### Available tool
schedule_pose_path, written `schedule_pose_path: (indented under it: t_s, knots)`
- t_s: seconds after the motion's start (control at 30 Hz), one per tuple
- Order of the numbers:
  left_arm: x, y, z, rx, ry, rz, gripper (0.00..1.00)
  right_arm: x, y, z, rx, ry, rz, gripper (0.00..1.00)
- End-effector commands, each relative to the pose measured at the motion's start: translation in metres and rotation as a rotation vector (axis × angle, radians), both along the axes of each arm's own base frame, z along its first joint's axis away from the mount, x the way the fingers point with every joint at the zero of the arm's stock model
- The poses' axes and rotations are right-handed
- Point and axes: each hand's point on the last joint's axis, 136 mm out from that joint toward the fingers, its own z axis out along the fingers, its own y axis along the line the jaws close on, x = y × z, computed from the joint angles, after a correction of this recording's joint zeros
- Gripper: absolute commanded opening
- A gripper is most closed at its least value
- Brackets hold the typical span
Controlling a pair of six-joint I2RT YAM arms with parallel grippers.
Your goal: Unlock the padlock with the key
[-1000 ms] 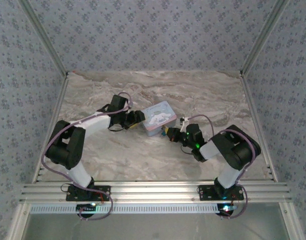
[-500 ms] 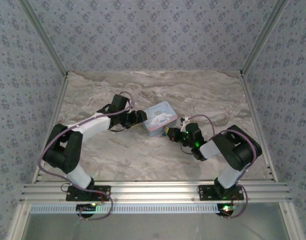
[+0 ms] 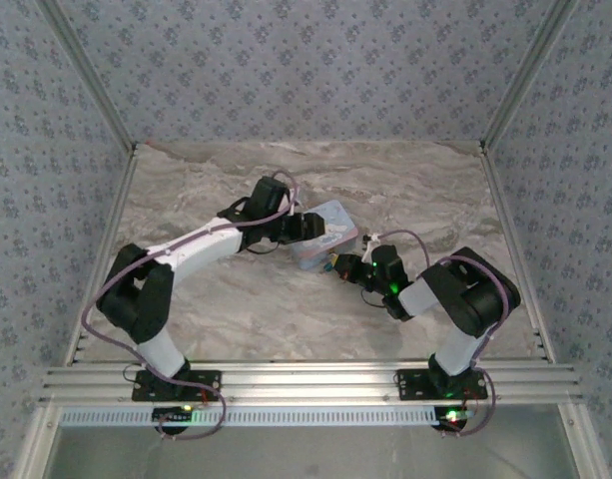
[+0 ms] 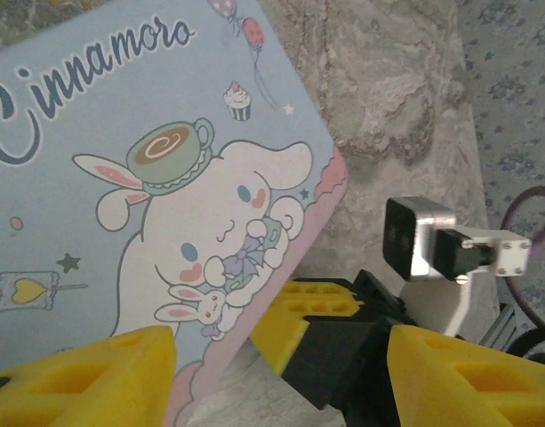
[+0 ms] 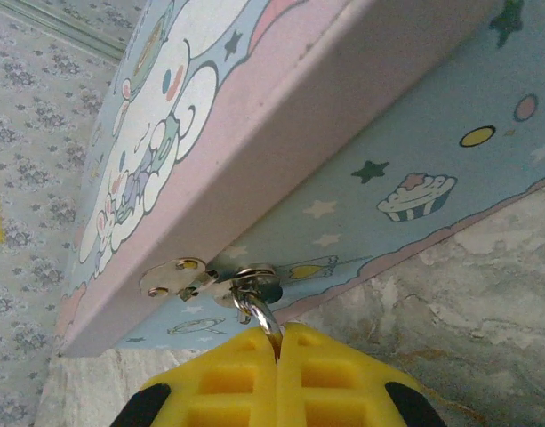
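— Padlock [image 5: 254, 283], where is it?
— At the latch on the tin's [image 5: 414, 151] near right side. The right end effector [image 5: 279, 342] pinches the shackle [image 5: 265, 320] there.
— And the left end effector [image 3: 307, 228]?
— Spread wide over the lid.

Black-jointed white arms [image 3: 196, 244] — looping purple cables [image 3: 410, 236], yellow finger pads [image 5: 228, 382], green lights [image 3: 393, 290]

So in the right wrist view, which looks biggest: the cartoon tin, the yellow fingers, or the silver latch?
1. Tin, largest by far.
2. Yellow fingers of the right gripper, though nearness to the camera inflates them.
3. Silver latch, smallest.
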Motion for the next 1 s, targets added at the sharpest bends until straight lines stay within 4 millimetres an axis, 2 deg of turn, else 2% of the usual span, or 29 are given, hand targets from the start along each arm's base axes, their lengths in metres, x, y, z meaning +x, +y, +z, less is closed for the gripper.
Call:
schedule_pose_path:
  t_s: [0.0, 0.3, 0.57, 0.77, 0.97]
  knots:
    - [0.0, -0.006, -0.011, 0.021, 0.014, -0.025, 0.64, 0.009, -0.003, 0.006, 0.028, -0.015, -0.027, 0.0]
    - [-0.008, 0.002, -0.042, 0.081, 0.076, -0.025, 0.64, 0.016, -0.015, 0.01, 0.041, -0.021, -0.058, 0.0]
    - [-0.012, 0.011, -0.052, 0.082, 0.101, -0.01, 0.64, 0.023, -0.025, 0.013, 0.052, -0.024, -0.086, 0.0]
    - [-0.004, 0.014, -0.029, 0.03, 0.066, 0.005, 0.68, 0.015, -0.036, 0.017, -0.009, -0.033, -0.095, 0.0]
    - [0.009, 0.027, 0.014, -0.012, -0.039, 0.03, 0.74, -0.006, -0.048, 0.032, -0.15, -0.056, -0.045, 0.0]
